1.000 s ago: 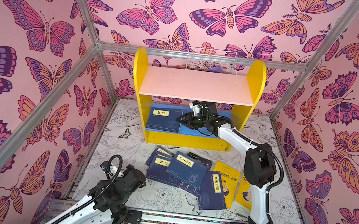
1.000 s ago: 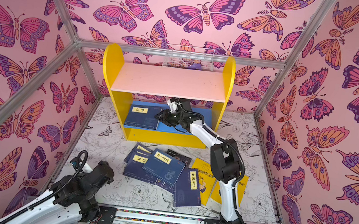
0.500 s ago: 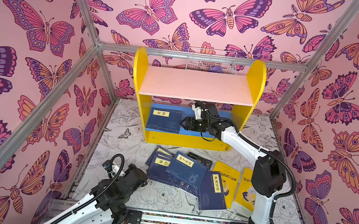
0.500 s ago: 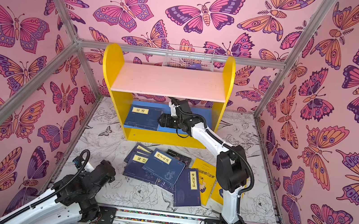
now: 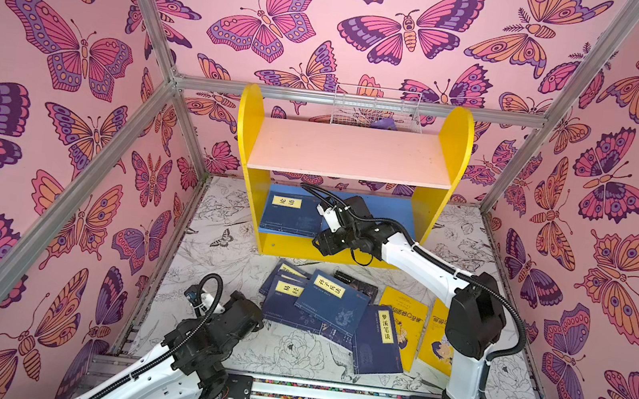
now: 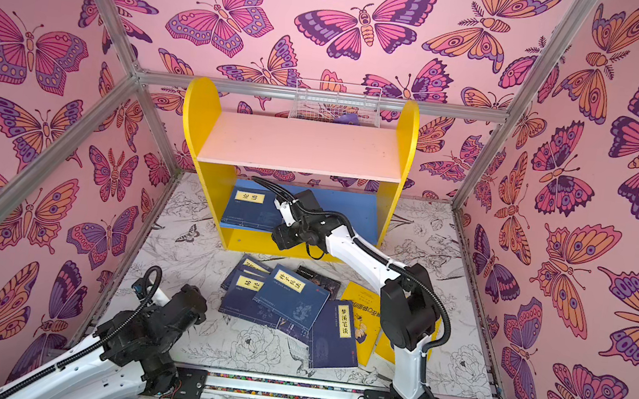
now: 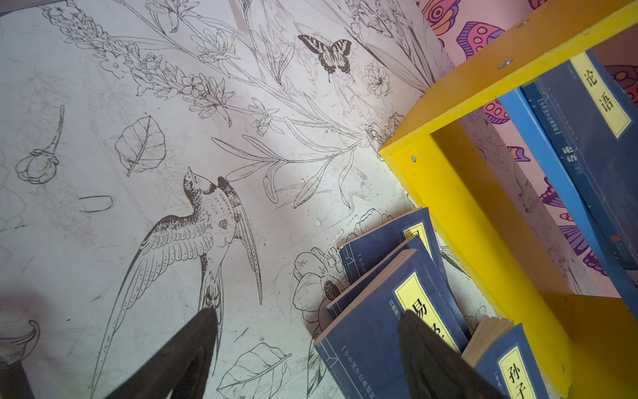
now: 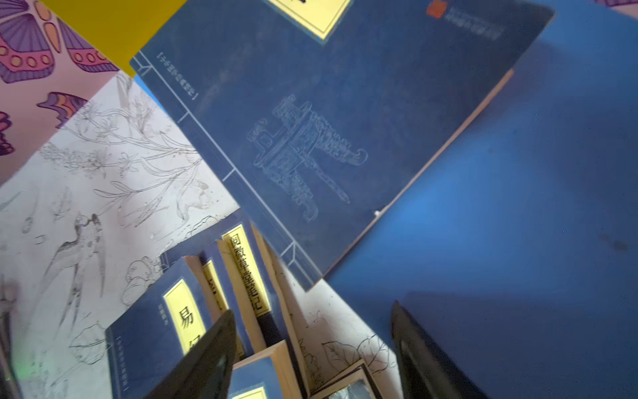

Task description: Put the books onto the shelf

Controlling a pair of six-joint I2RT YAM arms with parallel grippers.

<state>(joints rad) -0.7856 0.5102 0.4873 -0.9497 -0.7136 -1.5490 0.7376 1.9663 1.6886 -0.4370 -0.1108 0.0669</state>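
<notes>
1 navy book (image 5: 290,215) is seen laid on lower board (image 5: 391,214) of shelf (image 5: 249,128), remaining books (image 5: 331,307) left piled on floor in front; right gripper (image 8: 310,309) & left gripper (image 7: 307,312) both held spread, nothing gripped.

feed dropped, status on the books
Left end effector, right end effector open, empty. One navy book on shelf, blue board. Other books piled on floor. Nothing blocking.

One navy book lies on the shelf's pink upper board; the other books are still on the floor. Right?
No: the navy book lies on the blue lower board, not the pink upper board, as both top views show. The other books are still on the floor.
</notes>
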